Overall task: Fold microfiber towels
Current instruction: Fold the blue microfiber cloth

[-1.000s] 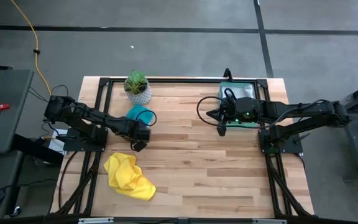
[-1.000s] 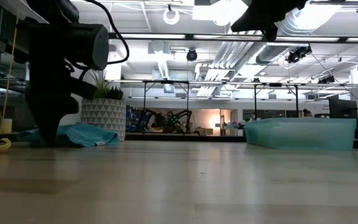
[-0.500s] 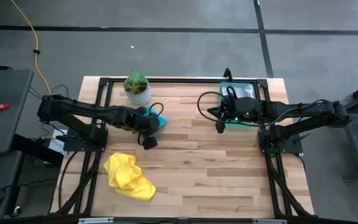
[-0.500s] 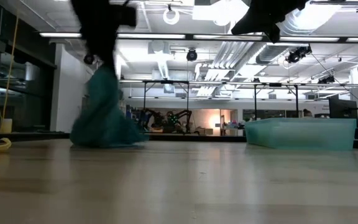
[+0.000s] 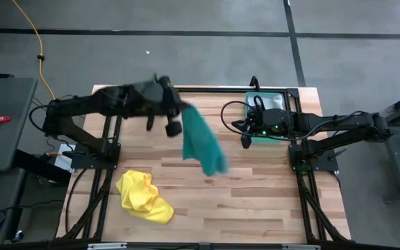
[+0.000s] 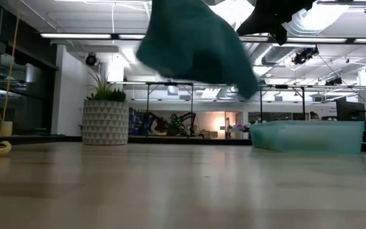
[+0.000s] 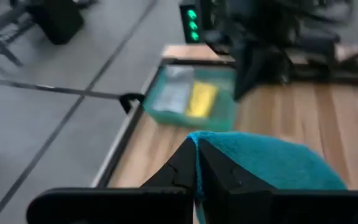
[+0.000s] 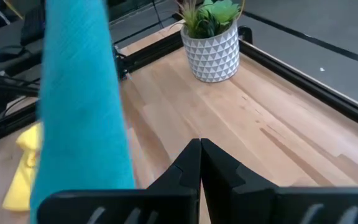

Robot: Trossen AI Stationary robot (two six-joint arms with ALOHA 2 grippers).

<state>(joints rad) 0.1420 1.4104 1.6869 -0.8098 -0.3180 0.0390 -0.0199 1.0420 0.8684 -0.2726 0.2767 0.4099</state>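
A teal towel hangs in the air over the middle of the table, held by my left gripper, which is raised high and shut on it. In the low view the teal towel is well clear of the tabletop. A crumpled yellow towel lies on the table near the front left. My right gripper is shut on nothing and hovers by the green tray at the far right. In the tray lie a grey-white towel and a yellow towel. My left gripper pinches the teal towel at an edge between its two shut fingers; one layer or several, I cannot tell. The fingers slant down toward the table's right. The towel trails slack from them toward the right, lifted clear of the table.
A small plant in a white patterned pot stands at the far left of the table. The translucent green tray sits at the far right. Bare wood lies between the yellow towel and the tray.
My left gripper has shut on the teal towel beside the plant, risen high and tipped from pointing down to a shallow slant. The towel has left the table and now swings out toward the right, fully clear.
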